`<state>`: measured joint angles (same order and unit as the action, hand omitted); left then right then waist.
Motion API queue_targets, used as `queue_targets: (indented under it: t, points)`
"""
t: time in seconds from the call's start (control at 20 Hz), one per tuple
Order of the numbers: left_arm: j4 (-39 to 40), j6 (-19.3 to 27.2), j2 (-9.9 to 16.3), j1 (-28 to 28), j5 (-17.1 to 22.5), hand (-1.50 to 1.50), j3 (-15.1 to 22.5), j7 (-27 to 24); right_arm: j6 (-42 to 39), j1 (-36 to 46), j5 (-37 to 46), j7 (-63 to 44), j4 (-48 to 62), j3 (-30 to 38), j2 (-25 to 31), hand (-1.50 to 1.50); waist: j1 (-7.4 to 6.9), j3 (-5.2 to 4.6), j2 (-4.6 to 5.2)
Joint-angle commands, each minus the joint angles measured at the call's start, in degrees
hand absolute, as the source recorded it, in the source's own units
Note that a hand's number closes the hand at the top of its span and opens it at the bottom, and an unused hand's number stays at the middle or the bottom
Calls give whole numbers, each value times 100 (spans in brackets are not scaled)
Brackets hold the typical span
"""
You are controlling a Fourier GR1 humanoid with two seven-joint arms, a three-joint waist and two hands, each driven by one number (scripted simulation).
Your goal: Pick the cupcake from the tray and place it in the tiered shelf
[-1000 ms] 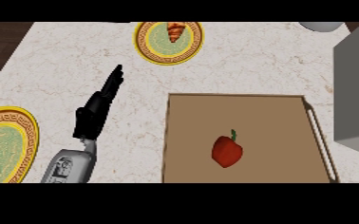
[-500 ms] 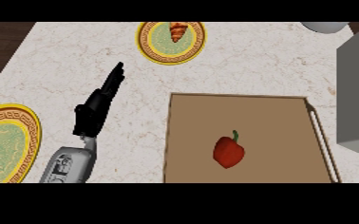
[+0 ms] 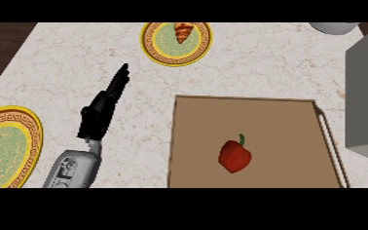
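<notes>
Lying on the brown tray (image 3: pixel 287 122), a little below its middle, is the only thing the tray carries: a red pepper (image 3: pixel 235 156) with a short green stem pointing up, glossy and rounded, not a cupcake by its look. The tray sits on the pale marbled counter (image 3: pixel 280 68) toward the lower right, a thin light strip along its right rim. Just right of the tray stands a grey block (image 3: pixel 357 97), cut off by the view's edge, perhaps the tiered shelf, though that cannot be told. Left of the tray, apart from it, the left hand (image 3: pixel 101 112) shows above its grey forearm, fingers straight and together, pointing up and slightly right, holding nothing. Beyond it at the top sits a yellow-rimmed green plate (image 3: pixel 161 46) with an orange croissant (image 3: pixel 183 31) on it. A second such plate (image 3: pixel 14 146) shows at the left edge. A pale round object (image 3: pixel 334 27) peeks in at the top right corner. Nothing lies between hand and tray
</notes>
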<state>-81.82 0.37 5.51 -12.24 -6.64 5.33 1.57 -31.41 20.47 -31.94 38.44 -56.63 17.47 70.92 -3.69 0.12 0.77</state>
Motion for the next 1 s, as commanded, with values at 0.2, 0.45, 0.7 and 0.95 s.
queue_targets:
  t: [0.2, 0.45, 0.7, 0.95]
  points:
    - [-20, 88, -54, -26, -100, 0, 19, 44, -870, 1055, 400, 541, 727, -520, -340, 150, 72, 0, -15]
    - [174, 57, -146, -215, -64, 0, 4, 26, 448, 1722, 1693, 605, 1750, -839, -239, -150, 46, -2, 17]
    - [-93, -46, -53, 6, 33, 0, -62, 12, 105, 2062, 1955, 1065, 2652, -883, -318, -150, 68, 4, 9]
    - [-173, -69, 2, 184, 15, 0, -67, -46, -564, 2538, 1710, 489, 2969, -869, -363, -150, 34, 4, -1]
